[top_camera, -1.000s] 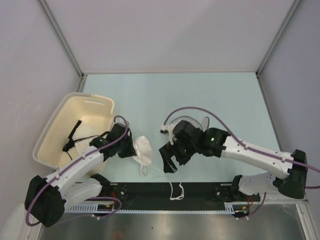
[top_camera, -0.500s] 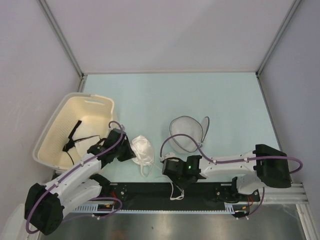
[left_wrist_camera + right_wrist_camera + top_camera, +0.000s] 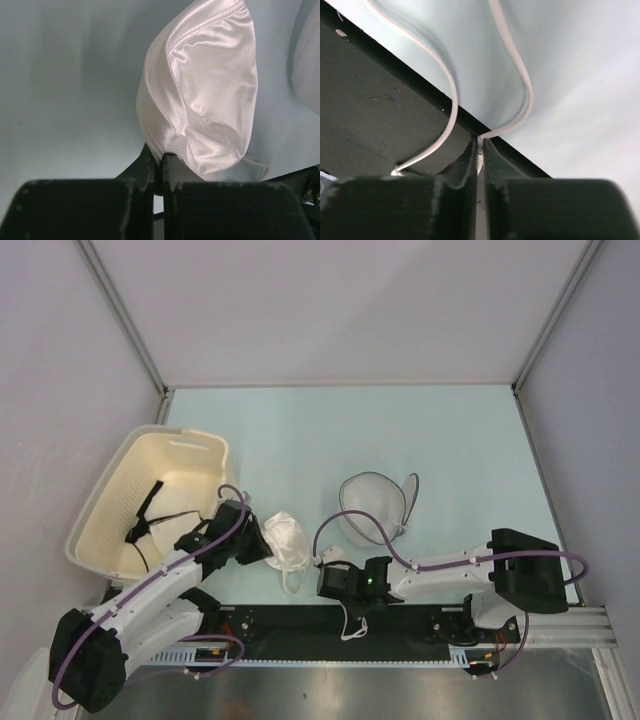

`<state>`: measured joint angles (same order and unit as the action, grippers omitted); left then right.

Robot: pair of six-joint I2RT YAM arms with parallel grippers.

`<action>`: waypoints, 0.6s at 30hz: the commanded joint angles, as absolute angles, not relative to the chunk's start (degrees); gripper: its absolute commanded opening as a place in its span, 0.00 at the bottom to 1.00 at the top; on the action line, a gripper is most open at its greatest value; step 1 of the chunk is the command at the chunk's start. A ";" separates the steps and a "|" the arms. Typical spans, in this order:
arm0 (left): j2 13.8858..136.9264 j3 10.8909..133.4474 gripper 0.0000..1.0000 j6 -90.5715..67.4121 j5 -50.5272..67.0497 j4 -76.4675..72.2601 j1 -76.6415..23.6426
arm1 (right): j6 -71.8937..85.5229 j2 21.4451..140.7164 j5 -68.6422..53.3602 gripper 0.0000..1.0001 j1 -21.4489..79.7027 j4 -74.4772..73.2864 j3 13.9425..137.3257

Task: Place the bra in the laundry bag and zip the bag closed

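Observation:
The bra (image 3: 285, 540) is a crumpled shiny white bundle on the table, left of centre. My left gripper (image 3: 263, 546) is shut on its left edge; the left wrist view shows the satin fabric (image 3: 210, 100) pinched between the closed jaws (image 3: 161, 156). A thin white strap (image 3: 520, 85) runs from the bra over the table's near edge onto the black rail. My right gripper (image 3: 343, 596) is shut on that strap (image 3: 480, 140). The laundry bag (image 3: 372, 505), a round white mesh pouch, lies apart, behind the right gripper.
A large cream basket (image 3: 110, 502) stands at the left with a black strappy garment (image 3: 148, 510) inside. The black base rail (image 3: 400, 620) runs along the near edge under the strap loop (image 3: 352, 625). Grey walls close in the back and sides.
My right arm has swung from beside the laundry bag down to the near table edge, and its jaws have gone from open to shut on the strap. The left gripper kept its hold.

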<state>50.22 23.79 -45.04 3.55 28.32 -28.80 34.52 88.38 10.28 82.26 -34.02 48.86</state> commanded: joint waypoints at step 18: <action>62.14 27.07 0.00 -42.27 9.06 18.11 -31.02 | 24.96 69.61 12.42 0.00 77.44 -39.82 77.25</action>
